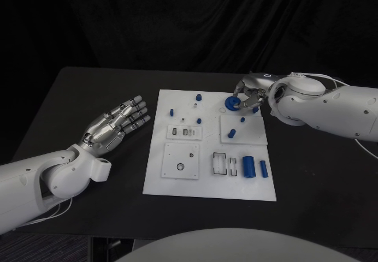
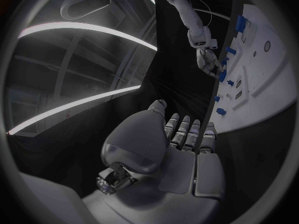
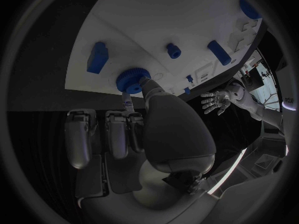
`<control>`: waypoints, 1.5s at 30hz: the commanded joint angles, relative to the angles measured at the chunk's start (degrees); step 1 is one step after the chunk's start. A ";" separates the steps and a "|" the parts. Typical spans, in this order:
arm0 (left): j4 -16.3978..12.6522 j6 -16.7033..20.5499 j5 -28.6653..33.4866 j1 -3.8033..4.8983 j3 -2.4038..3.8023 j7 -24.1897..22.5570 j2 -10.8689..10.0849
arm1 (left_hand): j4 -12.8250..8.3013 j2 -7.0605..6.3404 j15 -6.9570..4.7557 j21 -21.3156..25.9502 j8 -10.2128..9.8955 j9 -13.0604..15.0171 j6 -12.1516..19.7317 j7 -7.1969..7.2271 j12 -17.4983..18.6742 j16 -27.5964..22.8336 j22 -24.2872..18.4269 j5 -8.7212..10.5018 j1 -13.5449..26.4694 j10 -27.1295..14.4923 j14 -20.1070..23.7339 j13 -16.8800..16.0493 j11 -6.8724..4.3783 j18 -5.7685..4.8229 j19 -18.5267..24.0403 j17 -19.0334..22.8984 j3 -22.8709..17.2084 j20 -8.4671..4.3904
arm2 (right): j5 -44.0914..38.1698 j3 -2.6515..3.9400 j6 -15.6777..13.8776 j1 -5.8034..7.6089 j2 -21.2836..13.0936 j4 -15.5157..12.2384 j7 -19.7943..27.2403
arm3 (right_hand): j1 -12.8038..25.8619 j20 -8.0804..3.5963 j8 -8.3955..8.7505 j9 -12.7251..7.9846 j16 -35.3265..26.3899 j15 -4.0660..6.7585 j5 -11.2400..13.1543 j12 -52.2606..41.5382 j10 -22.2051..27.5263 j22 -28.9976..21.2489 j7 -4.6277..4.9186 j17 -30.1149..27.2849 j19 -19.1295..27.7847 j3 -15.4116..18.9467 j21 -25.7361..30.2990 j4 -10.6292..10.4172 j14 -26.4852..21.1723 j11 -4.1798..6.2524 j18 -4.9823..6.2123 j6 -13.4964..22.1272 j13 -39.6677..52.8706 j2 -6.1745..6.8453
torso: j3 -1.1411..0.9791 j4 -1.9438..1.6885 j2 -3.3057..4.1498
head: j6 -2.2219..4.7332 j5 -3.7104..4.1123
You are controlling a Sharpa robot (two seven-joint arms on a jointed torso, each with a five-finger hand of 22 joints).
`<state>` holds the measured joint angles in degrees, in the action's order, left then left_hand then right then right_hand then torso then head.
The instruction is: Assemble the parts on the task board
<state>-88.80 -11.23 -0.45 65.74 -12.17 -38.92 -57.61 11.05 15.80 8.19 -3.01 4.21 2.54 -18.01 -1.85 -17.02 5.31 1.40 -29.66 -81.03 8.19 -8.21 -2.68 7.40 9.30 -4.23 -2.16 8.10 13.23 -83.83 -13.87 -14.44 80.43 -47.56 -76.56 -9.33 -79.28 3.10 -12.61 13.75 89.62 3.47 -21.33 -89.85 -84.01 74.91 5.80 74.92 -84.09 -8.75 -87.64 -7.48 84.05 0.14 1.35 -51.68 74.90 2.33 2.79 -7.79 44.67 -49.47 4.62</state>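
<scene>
R hand (image 1: 250,94) sits at upper right of the head frame, over the far edge of the white task board (image 1: 208,188), fingers closed round a blue round gear-like part (image 1: 232,103); wrist cam shows the thumb and a finger pinching that blue disc (image 3: 131,79) just at the board's edge (image 3: 187,15). Whether the disc touches the board, can't tell.

L hand (image 1: 118,121) hovers at centre left of the head frame, off the board above the black surface (image 1: 87,87), palm up-ish, fingers straight and apart, holding nothing. L wrist cam has the same flat hand (image 2: 181,149), w/ the board (image 2: 268,99) at the right of the circle and the R hand (image 2: 209,59) beside it.

Other parts on the board, head frame: small blue peg (image 1: 199,97) near top centre, another peg (image 1: 172,112) at upper left of the board, a short blue cylinder (image 1: 232,132) mid-right, and a larger blue cylinder (image 1: 248,166) next to a slim blue bar (image 1: 263,168) at lower right. White square plate w/ a hole (image 1: 180,161) at lower left of the board.
</scene>
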 commanded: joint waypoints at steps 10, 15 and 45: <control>-0.08 -0.95 0.23 -0.17 0.04 -6.36 -0.05 | -0.10 0.01 0.02 0.12 -0.28 -0.09 0.38 0.08 0.17 0.18 -0.08 -0.26 -0.16 -0.50 0.41 0.06 -0.06 0.18 0.02 0.08 -0.30 0.31 | -0.08 -0.30 -5.97 -0.18 -2.36 -3.30 3.06 | -1.27 -0.53 -12.70 12.60 0.02 0.40 -8.34 -0.15 -5.99 13.83 -1.52 14.61 -4.43 -2.39 -0.65 2.29 5.77 0.39 -0.73 0.31 15.10 -0.46 | 0.00 -0.07 0.02 | 0.77 -0.45; -0.12 -0.84 0.23 -0.18 0.04 -6.33 -0.21 | -0.13 0.03 0.03 0.10 -0.25 -0.07 0.25 0.06 0.19 0.19 -0.07 -0.26 -0.14 -0.52 0.41 0.06 -0.06 0.18 -0.02 0.08 -0.35 0.32 | -0.08 -0.30 -6.44 1.85 -3.35 -6.70 3.09 | -0.56 -0.43 -13.16 13.08 0.04 0.26 -9.52 -0.15 -5.99 13.92 -1.47 14.64 -4.53 -2.82 -0.75 1.92 5.78 0.20 -0.77 0.70 15.10 -0.22 | -0.01 -0.05 0.03 | 0.65 -0.52; 0.43 -1.29 0.24 -0.21 0.04 -5.86 0.95 | -0.20 0.06 0.04 0.11 -0.24 -0.06 0.23 0.01 0.14 0.21 -0.07 -0.27 -0.08 -0.51 0.41 0.05 -0.03 0.18 0.00 0.08 -0.46 0.34 | -3.16 -0.27 1.15 1.95 9.94 -2.29 1.06 | 0.95 0.11 -10.69 11.96 -0.26 -0.33 -8.84 -0.15 -5.99 13.67 -0.61 14.30 -4.21 -4.94 -0.30 1.24 5.65 -0.49 -0.63 2.69 15.10 0.64 | 0.09 -0.19 0.05 | 0.51 -0.47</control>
<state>-88.28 -11.64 -0.45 65.59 -12.17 -38.93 -56.81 10.90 15.79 8.19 -3.01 4.21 2.54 -18.01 -1.85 -17.02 5.31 1.40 -29.66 -81.03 8.20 -8.21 -2.68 7.40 9.30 -4.24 -2.16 7.94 13.23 -85.21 -14.18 -15.78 82.61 -37.78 -79.22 -6.45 -78.66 2.97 -12.64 7.25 89.62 3.47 -30.52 -89.85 -84.14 74.91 5.14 74.91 -83.95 -13.31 -88.02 -6.15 84.05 0.00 1.36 -49.35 74.92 3.03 2.90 -7.95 44.68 -48.82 4.16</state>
